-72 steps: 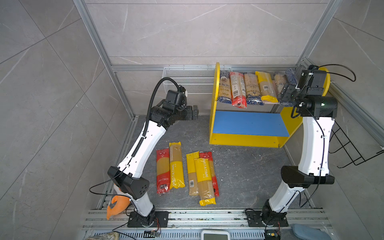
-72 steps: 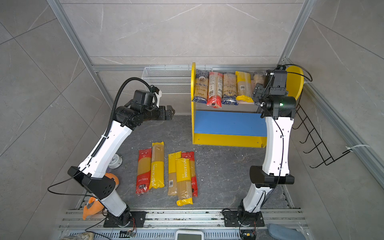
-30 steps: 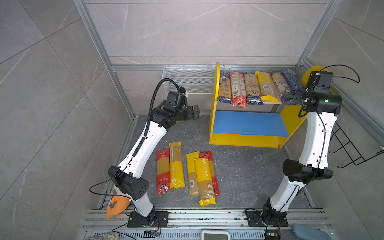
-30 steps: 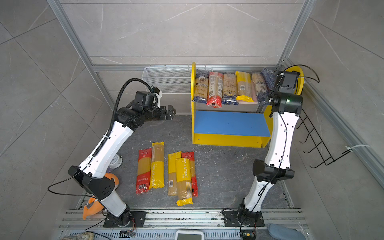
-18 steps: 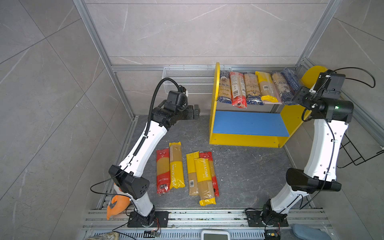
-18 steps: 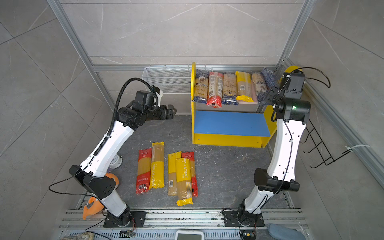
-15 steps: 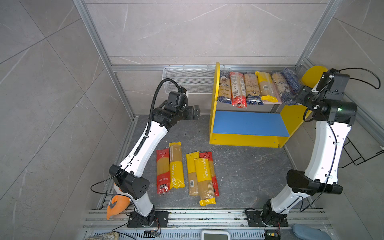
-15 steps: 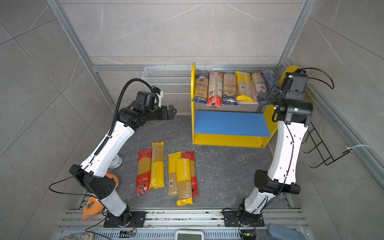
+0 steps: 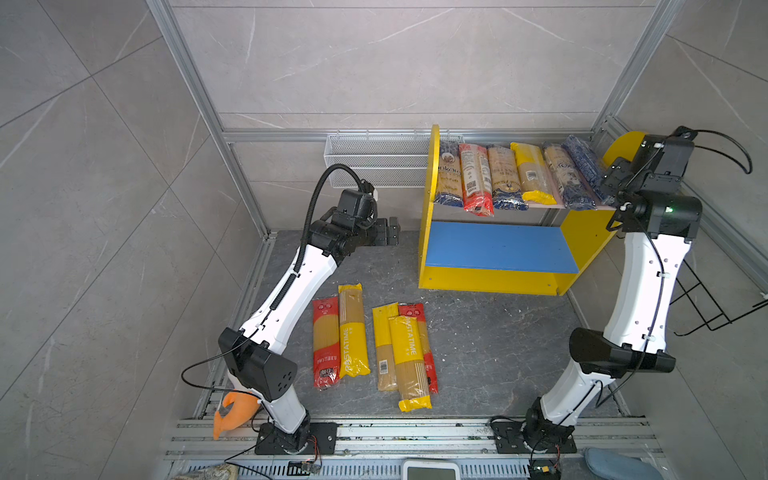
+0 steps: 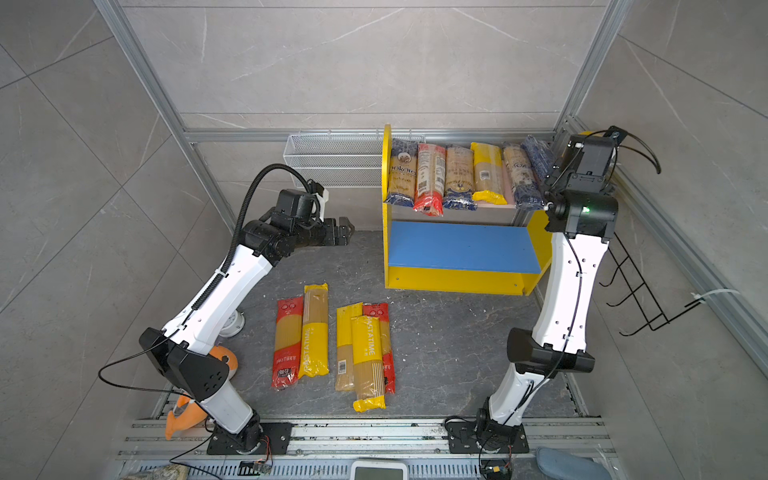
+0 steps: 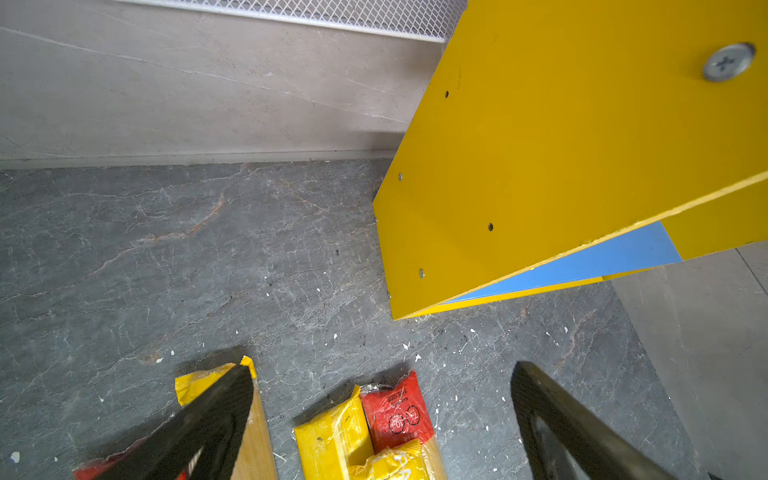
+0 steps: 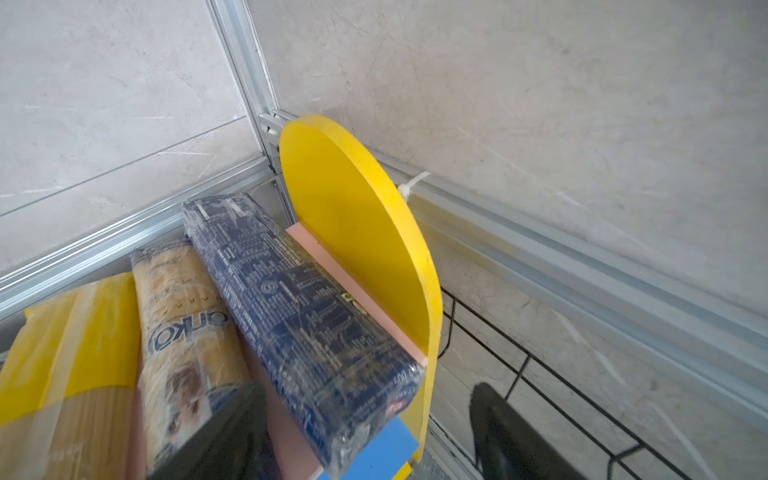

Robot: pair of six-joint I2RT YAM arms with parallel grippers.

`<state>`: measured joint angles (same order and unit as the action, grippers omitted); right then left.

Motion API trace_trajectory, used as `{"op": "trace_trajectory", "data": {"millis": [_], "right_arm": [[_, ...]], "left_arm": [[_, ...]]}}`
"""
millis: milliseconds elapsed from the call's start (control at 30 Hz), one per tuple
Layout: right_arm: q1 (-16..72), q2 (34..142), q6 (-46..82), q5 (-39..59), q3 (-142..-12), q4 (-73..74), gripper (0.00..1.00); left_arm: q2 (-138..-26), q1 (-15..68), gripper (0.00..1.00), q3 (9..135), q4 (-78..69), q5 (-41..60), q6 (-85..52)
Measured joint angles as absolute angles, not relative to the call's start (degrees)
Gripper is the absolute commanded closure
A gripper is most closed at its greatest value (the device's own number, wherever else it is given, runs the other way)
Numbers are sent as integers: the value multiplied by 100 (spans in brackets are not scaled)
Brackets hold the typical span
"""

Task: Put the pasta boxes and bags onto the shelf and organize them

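Since the earlier pictures were taken, little on the left side has been altered.

Left gripper (image 9: 391, 235): held level above the grey floor (image 9: 490, 332), just left of the shelf (image 9: 428, 232). Its fingers (image 11: 208, 424) are seen spread wide in the left wrist view, with nothing grasped. Position unchanged.

Floor lot, five spaghetti packs, unmoved: a red-ended pack (image 9: 325, 345) and a yellow PASTATIME pack (image 9: 352, 332) laid side by side, touching. A little apart are a yellow-ended pack (image 9: 382, 332) and a second red-ended pack (image 9: 413, 311), with a second PASTATIME pack (image 9: 409, 357) laid over them.

Shelf lot, on the pink upper board (image 12: 332, 264), six items laid side by side: an Ankara pack (image 9: 449, 174), a red pack (image 9: 473, 178), a clear pack with a dark blue front end (image 9: 503, 176), a yellow pack (image 9: 530, 170), a second Ankara pack (image 9: 561, 176), and the dark blue box (image 9: 586, 166). The box is found tilted against the second Ankara pack, a strip of pink board being left between it and the yellow right panel (image 12: 357, 249).

Right gripper (image 9: 613, 178): earlier placed over that end of the board with the box hidden beneath it, it has been drawn back to the right, near the box's front end. Its fingers (image 12: 511, 436) are parted and the box is let go.
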<state>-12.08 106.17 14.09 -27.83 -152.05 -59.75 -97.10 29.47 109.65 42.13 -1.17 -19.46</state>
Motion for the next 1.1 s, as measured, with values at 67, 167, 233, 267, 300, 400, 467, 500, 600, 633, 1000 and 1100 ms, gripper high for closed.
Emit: {"op": "trace_trajectory", "data": {"millis": [67, 167, 233, 267, 300, 400, 467, 500, 600, 633, 1000, 1100], "right_arm": [[-1221, 10790, 1391, -2832, -15332, -5975, 17], [-1269, 11000, 1391, -2853, -15391, -6018, 16], [-1295, 11142, 1391, -2880, -15463, -6088, 16], [-1306, 11216, 1391, -2906, -15509, -6134, 17], [-1310, 11295, 1393, -2943, -15570, -6217, 17], [-1310, 11413, 1396, -3079, -15670, -6331, 19], [-1304, 11419, 1398, -3203, -15673, -6366, 26], [-1304, 11419, 1400, -3288, -15673, -6368, 30], [-1297, 11417, 1372, -3481, -15666, -6351, 45], [-1293, 11417, 1389, -3527, -15657, -6337, 47], [-1247, 11478, 1393, -3981, -15721, -6493, 50], [-1151, 11478, 1361, -4077, -15673, -6512, 55]], "left_arm": [[-9710, 2947, 0, 10965, 4211, -121, -1938], [-9710, 2947, 0, 10982, 4213, -134, -1927], [-9710, 2947, 0, 11010, 4217, -137, -1927], [-9710, 2947, 0, 11037, 4222, -139, -1927], [-9710, 2947, 0, 11072, 4226, -139, -1927], [-9710, 2947, 0, 11172, 4235, -143, -1922], [-9712, 2947, 0, 11233, 4246, -145, -1905], [-9721, 2947, 0, 11273, 4254, -145, -1896], [-9765, 2947, 0, 11419, 4327, -145, -1861], [-9789, 2947, 0, 11467, 4346, -143, -1850], [-9959, 2921, 0, 11603, 4493, -143, -1772], [-9963, 2919, 0, 11603, 4497, -141, -1772]]}}
